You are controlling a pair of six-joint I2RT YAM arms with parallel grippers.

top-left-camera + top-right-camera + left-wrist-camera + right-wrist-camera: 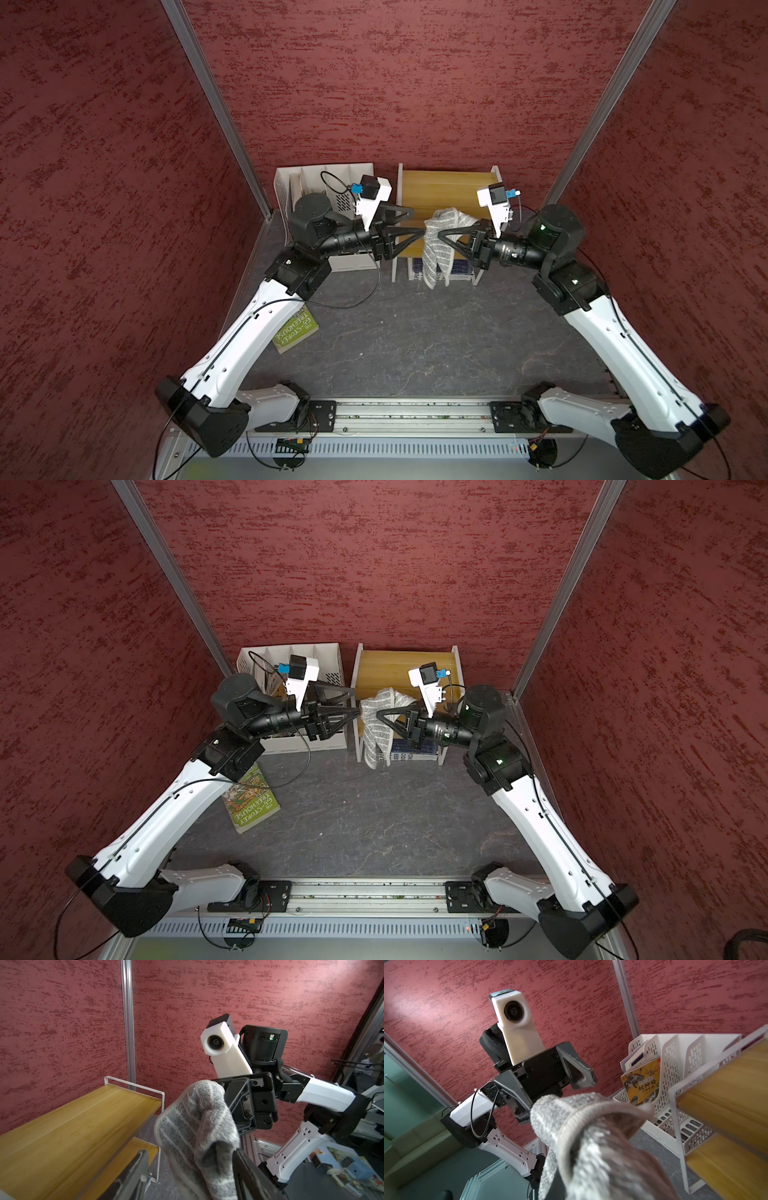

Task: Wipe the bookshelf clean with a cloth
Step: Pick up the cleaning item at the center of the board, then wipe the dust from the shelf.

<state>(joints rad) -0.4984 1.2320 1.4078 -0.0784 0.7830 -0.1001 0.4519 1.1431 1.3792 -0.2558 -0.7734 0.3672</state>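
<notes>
Right gripper (pixel 439 235) is clamped on the cloth (pixel 436 257). The cloth hangs bunched in the air in front of the bookshelf (pixel 444 187), its tail draped past the lower board. Left gripper (pixel 418 223) has its jaws spread wide with the cloth edge between them, not clamped. Green book (pixel 296 330) lies flat on the table (pixel 415 332), cover reads "65-STOREY TREEHOUSE". Yellow book (pixel 641 1084) in the white file organizer (pixel 675 1059) reads "封神榜". Blue books (pixel 411 754) under the shelf: spines too small to read.

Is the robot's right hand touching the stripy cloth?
Touching. In a top view the right hand is shut on the cloth, which hangs from it.
</notes>
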